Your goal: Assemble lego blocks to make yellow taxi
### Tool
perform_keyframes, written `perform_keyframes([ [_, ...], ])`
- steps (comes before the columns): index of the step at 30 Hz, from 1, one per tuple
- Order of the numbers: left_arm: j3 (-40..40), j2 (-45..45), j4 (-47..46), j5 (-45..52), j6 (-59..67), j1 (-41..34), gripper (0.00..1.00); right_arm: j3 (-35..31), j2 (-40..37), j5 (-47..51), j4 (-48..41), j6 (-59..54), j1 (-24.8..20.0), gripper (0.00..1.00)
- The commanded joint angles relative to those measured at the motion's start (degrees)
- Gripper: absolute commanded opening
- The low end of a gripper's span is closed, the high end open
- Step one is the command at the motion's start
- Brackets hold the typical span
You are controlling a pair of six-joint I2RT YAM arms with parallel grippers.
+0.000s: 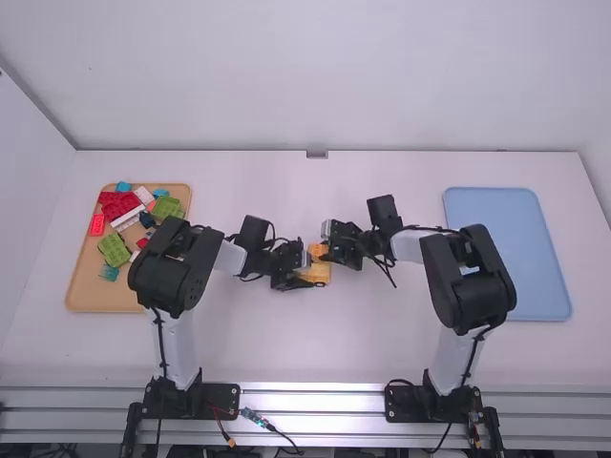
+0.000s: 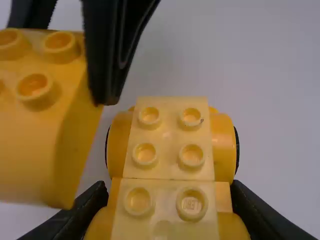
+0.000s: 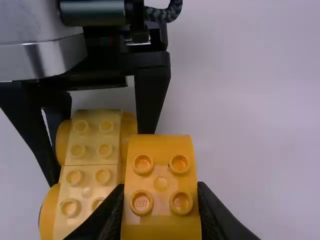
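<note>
Left tool [image 1: 311,271]: pinching one yellow wheeled base [image 2: 168,137]
Right tool [image 1: 326,244]: pinching one yellow block [image 3: 161,200]
Tan tray [image 1: 95,298]: one, nine o'clock
Blue tray [image 1: 506,253]: one, three o'clock

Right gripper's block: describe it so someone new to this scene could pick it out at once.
On the white table, between the tan tray and the blue tray, find the right gripper. It holds the block, orange-yellow with four studs on top. The longer yellow base beside it, in the left gripper, has wheel-like rounds at its sides; the block shows none.
</note>
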Motion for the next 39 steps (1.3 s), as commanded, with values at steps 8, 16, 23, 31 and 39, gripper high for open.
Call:
perform_keyframes([
  [8, -1.4, 2.2, -1.5, -6.6, 2.6, -0.3, 0.02, 0.8, -5.5, -2.0, -4.4, -2.8, -0.8, 0.0],
  [16, -2.7, 2.2, 2.2, -6.4, 2.5, -0.3, 0.02, 0.0, -10.4, -1.7, -10.4, -5.2, -0.2, 0.0],
  [23, -2.5, 2.2, 3.5, -6.4, -0.2, -0.3, 0.02, -8.4, -10.4, -3.8, 2.8, 0.2, -0.4, 0.0],
  [31, -1.6, 2.2, 2.4, -6.4, -0.5, -0.3, 0.02, -12.6, -10.4, -3.8, 11.7, 6.9, -0.3, 0.0],
  [39, -1.8, 2.2, 2.8, -6.4, -0.5, -0.3, 0.02, -12.4, -8.0, -0.8, 14.5, 9.4, 2.1, 0.0],
])
